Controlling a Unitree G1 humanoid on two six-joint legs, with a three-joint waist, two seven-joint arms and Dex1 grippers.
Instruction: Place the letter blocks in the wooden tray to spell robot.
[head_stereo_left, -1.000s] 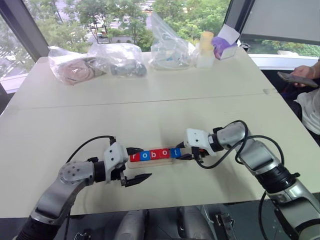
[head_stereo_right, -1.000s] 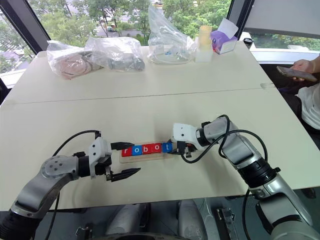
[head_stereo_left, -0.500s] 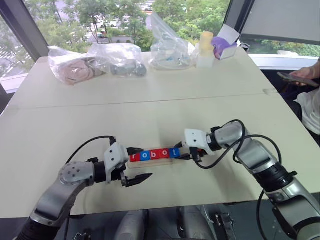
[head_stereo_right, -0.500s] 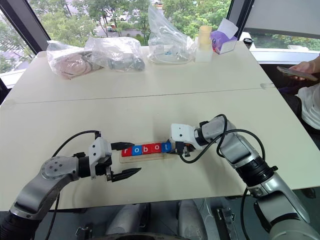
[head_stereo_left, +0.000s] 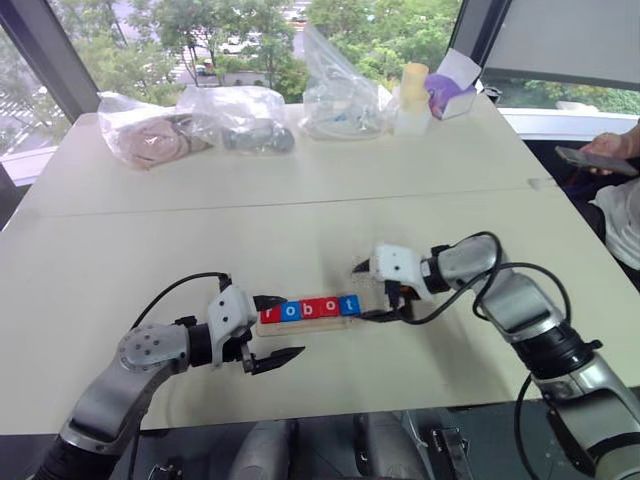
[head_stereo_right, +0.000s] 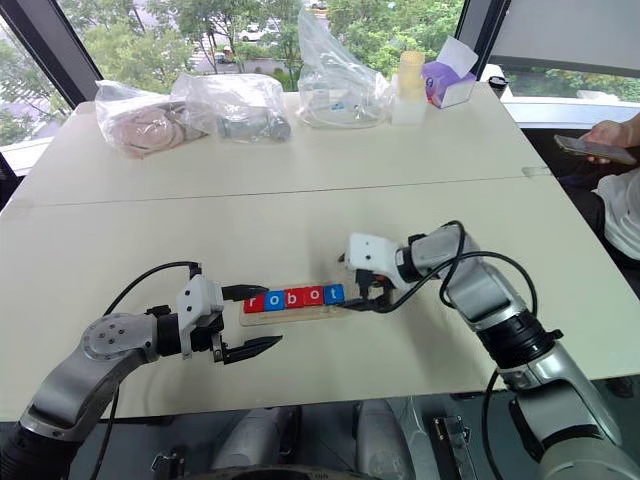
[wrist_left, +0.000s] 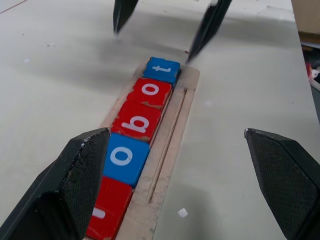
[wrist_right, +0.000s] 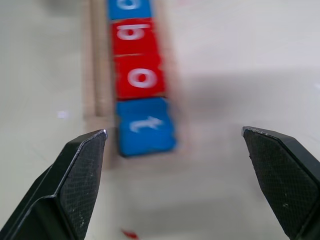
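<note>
Five blocks (head_stereo_left: 309, 308) are seated in a row in the tray (head_stereo_left: 312, 322), near the table's (head_stereo_left: 300, 215) front edge, spelling "robot". The left gripper (head_stereo_left: 277, 328) is spread open at the tray's left end. The right gripper (head_stereo_left: 366, 290) is released, jaws wide, just beside the blue "t" (wrist_right: 145, 125).

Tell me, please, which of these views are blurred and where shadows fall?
Right wrist view: the letter blocks and wooden tray look smeared. Left wrist view: tiles crisp, with soft shadow on the table beneath the right gripper. Head views: even daylight.
</note>
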